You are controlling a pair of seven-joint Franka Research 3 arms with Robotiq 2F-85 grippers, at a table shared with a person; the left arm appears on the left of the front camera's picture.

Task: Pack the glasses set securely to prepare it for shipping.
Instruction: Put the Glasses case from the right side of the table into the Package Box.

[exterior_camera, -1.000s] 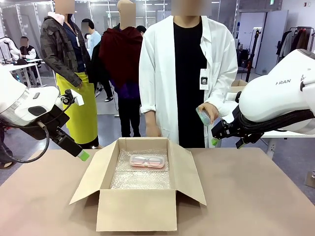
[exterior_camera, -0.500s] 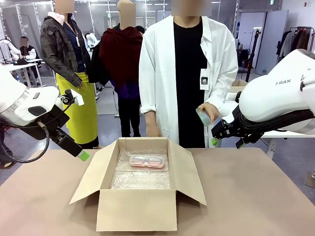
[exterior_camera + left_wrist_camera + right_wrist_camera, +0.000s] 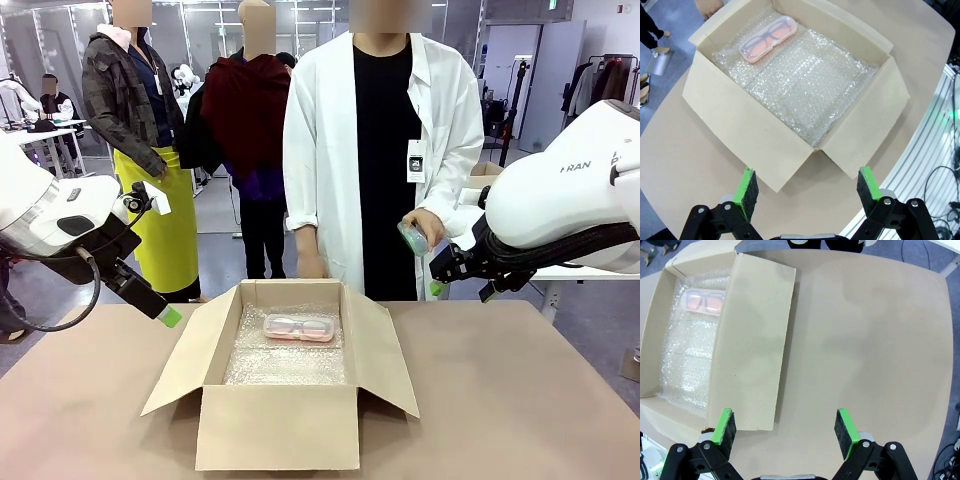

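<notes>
The pale pink case (image 3: 298, 327) is showing dark frames through its shell, against clear, bubble-patterned wrap (image 3: 285, 365) in the brown cardboard box (image 3: 275, 425); the mint green case (image 3: 412, 238) is standing out against the person's white coat (image 3: 320, 130) and black shirt (image 3: 385, 150); the table (image 3: 520, 400) is showing plain tan

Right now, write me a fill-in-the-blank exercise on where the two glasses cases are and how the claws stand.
1. The pale pink case lies inside the cardboard box on a lining of ____.
2. The mint green case is held in the person's ____.
3. The left claw and the right claw both stand ____, gripping nothing.

Missing words: bubble wrap; hand; open.
</notes>
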